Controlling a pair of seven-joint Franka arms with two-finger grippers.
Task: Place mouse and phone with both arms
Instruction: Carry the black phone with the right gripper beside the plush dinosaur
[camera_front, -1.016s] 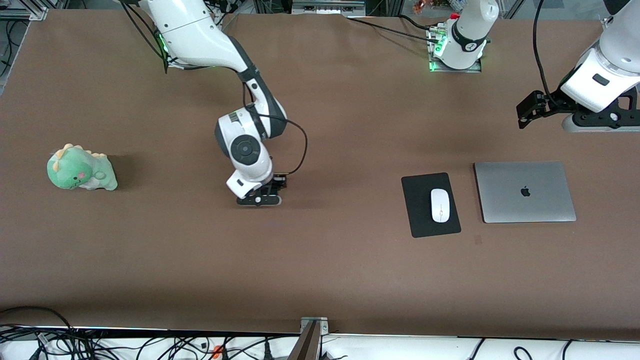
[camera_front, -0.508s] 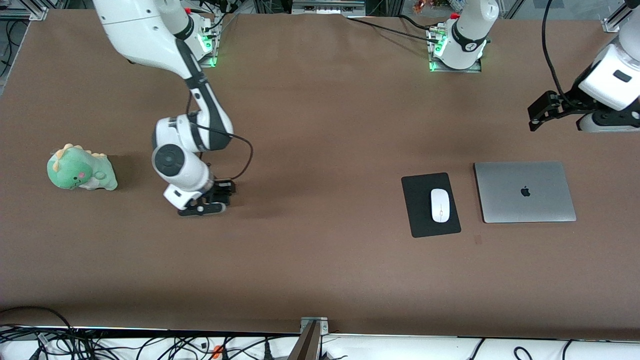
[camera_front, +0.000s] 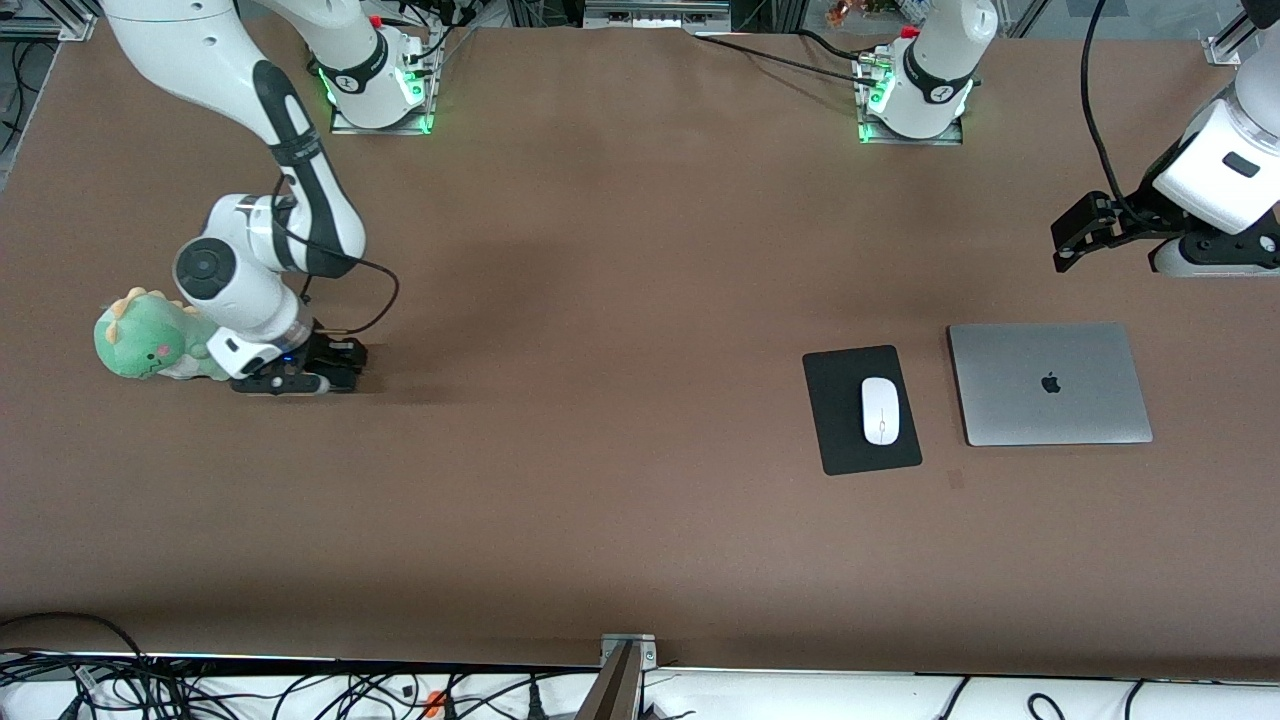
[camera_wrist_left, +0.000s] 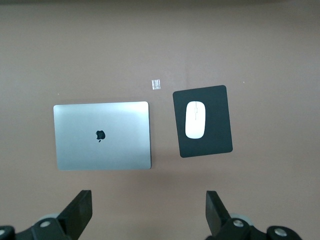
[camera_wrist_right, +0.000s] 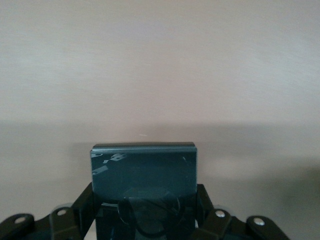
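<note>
Phone (camera_wrist_right: 144, 172): stiff, slick glass, pinched edgewise in right gripper (camera_front: 300, 378) jaws beside plush dinosaur (camera_front: 150, 337). Left gripper (camera_wrist_left: 147, 212) jaws spread, waiting above laptop (camera_wrist_left: 102, 135).

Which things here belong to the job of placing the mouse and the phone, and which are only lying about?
Belong to the job:
- mouse, on the mouse pad
- phone, held in the right end effector
- left end effector, open, empty

Only lying about:
- laptop
- green dinosaur toy

Sitting on the worktop (camera_front: 640, 520) are one mouse (camera_front: 880, 410), one mouse pad (camera_front: 835, 420), one laptop (camera_front: 1050, 384), one green plush dinosaur (camera_front: 140, 340); one phone (camera_wrist_right: 143, 172) is held in the right gripper.
</note>
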